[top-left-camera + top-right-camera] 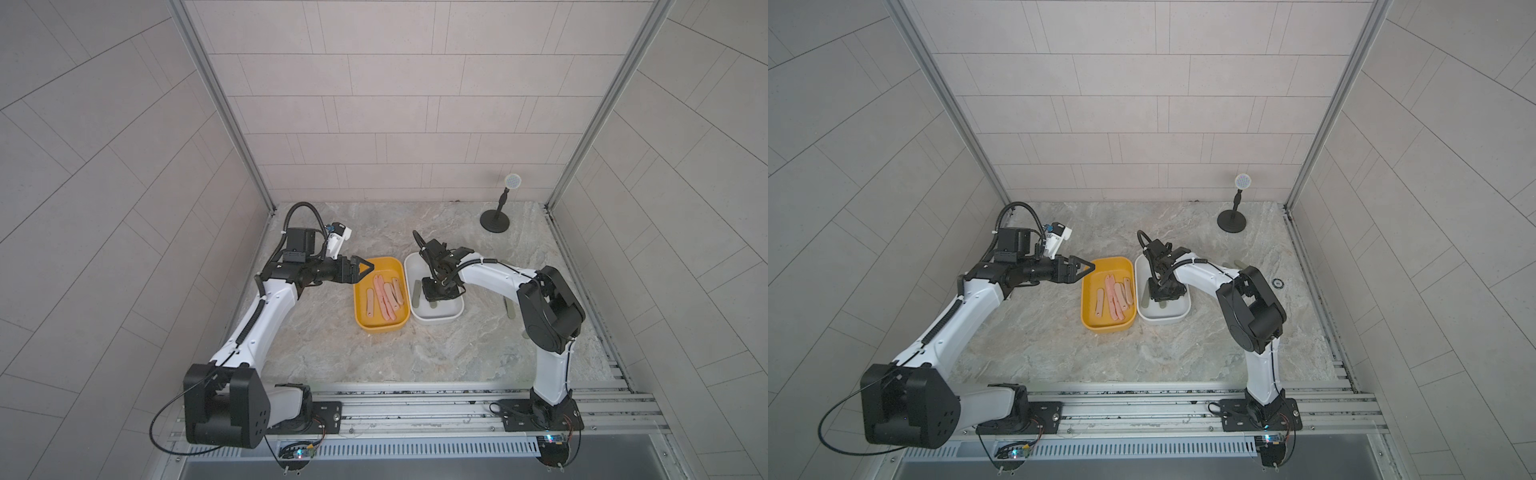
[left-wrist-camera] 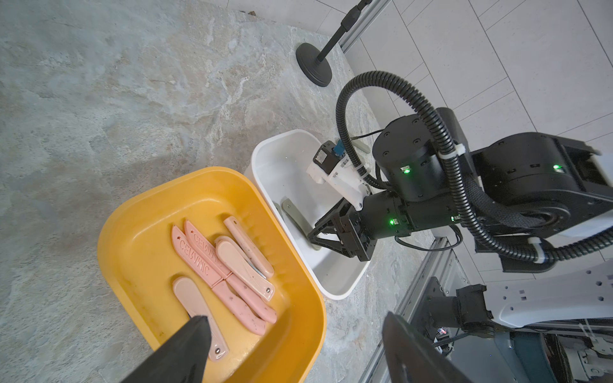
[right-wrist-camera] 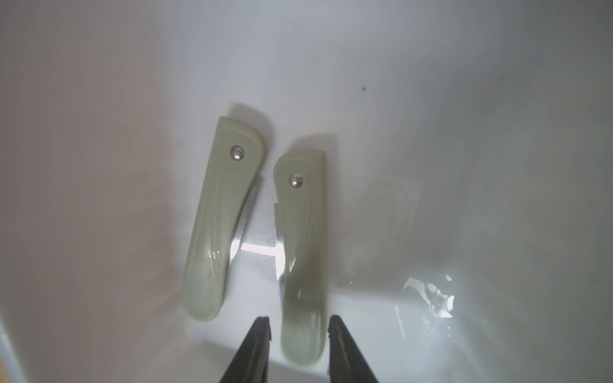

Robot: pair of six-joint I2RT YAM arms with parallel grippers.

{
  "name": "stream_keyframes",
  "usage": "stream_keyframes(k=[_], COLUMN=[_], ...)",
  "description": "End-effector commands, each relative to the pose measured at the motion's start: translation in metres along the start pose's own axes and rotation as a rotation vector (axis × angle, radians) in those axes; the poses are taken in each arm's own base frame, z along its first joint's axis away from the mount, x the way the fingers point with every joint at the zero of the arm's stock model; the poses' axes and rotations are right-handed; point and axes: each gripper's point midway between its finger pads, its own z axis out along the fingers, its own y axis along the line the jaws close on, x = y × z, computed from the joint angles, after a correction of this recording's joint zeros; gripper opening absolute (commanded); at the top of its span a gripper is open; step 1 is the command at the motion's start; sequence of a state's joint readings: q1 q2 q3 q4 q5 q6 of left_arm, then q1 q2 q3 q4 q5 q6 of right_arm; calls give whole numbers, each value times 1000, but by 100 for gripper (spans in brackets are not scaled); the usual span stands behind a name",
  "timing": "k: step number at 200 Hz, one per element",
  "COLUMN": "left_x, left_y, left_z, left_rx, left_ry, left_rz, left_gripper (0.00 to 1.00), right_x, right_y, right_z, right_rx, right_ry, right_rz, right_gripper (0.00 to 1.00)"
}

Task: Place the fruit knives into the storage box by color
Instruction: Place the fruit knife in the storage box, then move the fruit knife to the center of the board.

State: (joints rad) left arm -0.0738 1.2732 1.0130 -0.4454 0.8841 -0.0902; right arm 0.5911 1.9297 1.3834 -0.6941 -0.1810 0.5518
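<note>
Fruit knives are sorted between two boxes that sit side by side, touching, near the middle of the desk (image 1: 374, 357): the yellow box (image 1: 376, 327) toward the left edge and the white box (image 1: 436, 319) toward the right edge. Several salmon-pink knives (image 1: 386, 297) lie lengthwise on the yellow box's floor, two of them unfolded and long, the others folded, one of them overlapping the long pair. Two folded grey-green knives lie nearly parallel and just apart on the white box's floor, one (image 3: 219, 219) clear of the arm and one (image 3: 300, 252) under it. The right gripper (image 3: 298, 320) reaches down into the white box, its jaws slightly parted on either side of that second knife's rounded end. A thin strip of white floor shows beside one finger, so it is not clamped. The left gripper (image 2: 294, 316) hangs over the far left corner of the yellow box, its jaws wide apart and holding nothing. Another grey-green knife (image 1: 509, 309) lies on the desk toward the right edge, partly hidden by the right arm. One more (image 1: 1239, 264) peeks out behind that arm. A black stand (image 1: 495, 218) occupies the far right corner.
</note>
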Motion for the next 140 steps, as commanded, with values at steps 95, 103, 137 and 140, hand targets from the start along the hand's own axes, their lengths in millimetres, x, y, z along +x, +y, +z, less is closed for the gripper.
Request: stream_keyframes(k=[95, 103, 137, 140], left_x=[-9, -10, -13, -14], left_y=[-11, -12, -16, -16], left_z=[-7, -7, -9, -9], left_rx=[33, 34, 38, 38], left_ry=[-33, -34, -36, -37], left_rz=[20, 22, 28, 29], left_gripper=[88, 88, 88, 88], right_x=[-29, -30, -26, -26], right_y=[-3, -8, -38, -42], right_z=[-80, -84, -100, -101], right_rx=[16, 32, 88, 94], right_ry=[-206, -216, -248, -252], right_rz=[-23, -18, 25, 33], right_gripper=[84, 86, 89, 90])
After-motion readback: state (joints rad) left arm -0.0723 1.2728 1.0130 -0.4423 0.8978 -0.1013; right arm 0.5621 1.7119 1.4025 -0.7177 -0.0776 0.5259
